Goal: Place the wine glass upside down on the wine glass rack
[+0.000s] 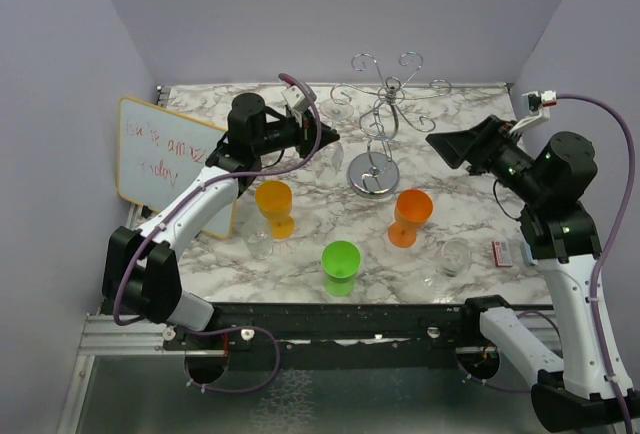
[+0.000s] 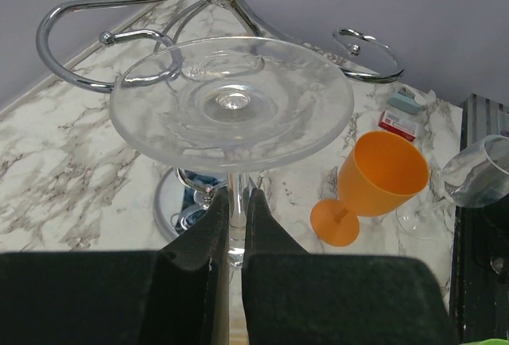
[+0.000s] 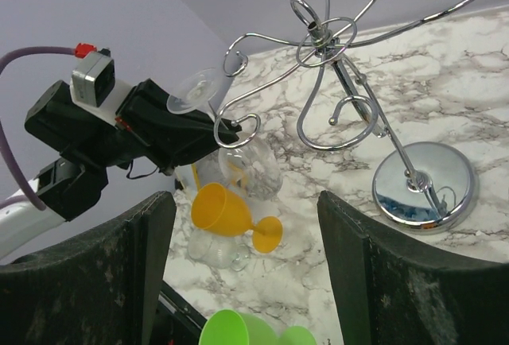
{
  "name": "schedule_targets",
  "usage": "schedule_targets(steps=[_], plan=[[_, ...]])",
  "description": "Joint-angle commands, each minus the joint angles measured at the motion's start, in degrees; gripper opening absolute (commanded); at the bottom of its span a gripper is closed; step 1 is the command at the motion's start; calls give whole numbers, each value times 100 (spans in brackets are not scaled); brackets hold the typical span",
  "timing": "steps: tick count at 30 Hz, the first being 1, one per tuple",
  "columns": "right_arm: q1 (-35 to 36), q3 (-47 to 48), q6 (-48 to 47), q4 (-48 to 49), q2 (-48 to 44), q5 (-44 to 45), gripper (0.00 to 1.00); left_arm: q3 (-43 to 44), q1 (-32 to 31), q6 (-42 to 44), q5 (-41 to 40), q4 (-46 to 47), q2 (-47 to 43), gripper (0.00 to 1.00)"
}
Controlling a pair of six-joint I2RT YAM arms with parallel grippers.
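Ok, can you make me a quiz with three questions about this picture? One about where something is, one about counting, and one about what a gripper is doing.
1. Where on the table is the green goblet?
A. by the front edge
B. by the back wall
C. at the left edge

2. How many coloured goblets stand there?
A. one
B. three
C. six

3. What is the left gripper doing?
A. open and empty
B. shut on the wine glass
C. shut on a spoon

Answers:
1 A, it stands nearest the front edge.
2 B, a yellow-orange goblet, an orange goblet and the green one.
3 B, it pinches the stem, with the foot upward.
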Motion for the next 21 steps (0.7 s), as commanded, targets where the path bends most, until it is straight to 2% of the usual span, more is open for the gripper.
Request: schedule_targets(steps=[1,6,12,21], plan=[[-13,-66,27,-215,-128,-126,77,420,-36,-10,416,461,220,0],[-18,-176,22,-295,-202,-197,77,677,-52,-70,678,652,524,0],[-18,-267,-31,-477,-284,-85,77,875,-80,-128,546,810,849,0],[-18,-351,-33,-509,-349,-88,77,981,-107,-164,755,855,1147,0]])
